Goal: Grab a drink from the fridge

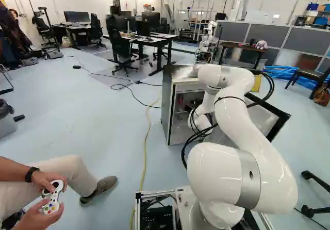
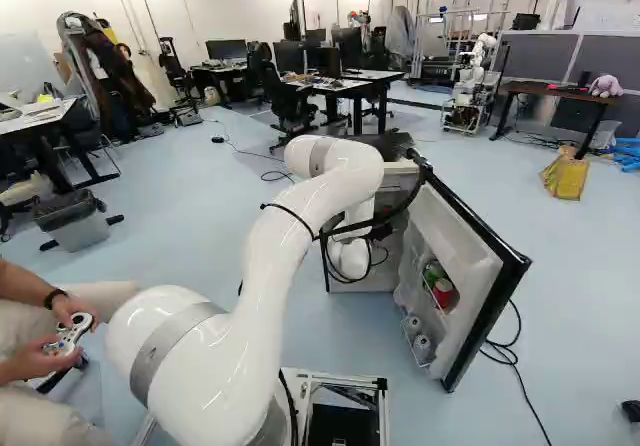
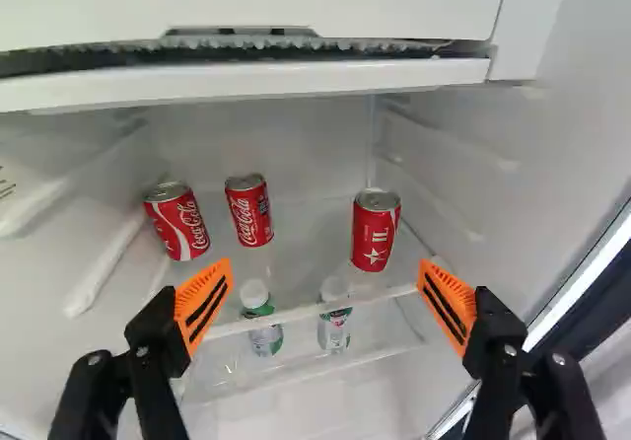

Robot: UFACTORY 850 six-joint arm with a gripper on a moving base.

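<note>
Taking twelve o'clock as straight ahead from midway between the fingers (image 3: 219,274), the lone can (image 3: 377,230) stands at about one o'clock on the shelf (image 3: 296,312) inside the fridge (image 1: 166,103); the other two, the middle can (image 3: 249,210) and the end can (image 3: 177,221), stand at about eleven and ten; the fingers are wide apart with nothing gripped, one to either side of the way in; every can stands upright, so its long axis runs up from the shelf and the fingers should close across its girth; the lone can looks the likeliest pick, needing a small shift towards one o'clock, then a reach forward; the door (image 2: 455,236) hangs open on that same side, so too wide a swing might catch it; the two bottles, the green-labelled one (image 3: 264,327) and its neighbour (image 3: 334,317), stand lower, beneath the shelf.
</note>
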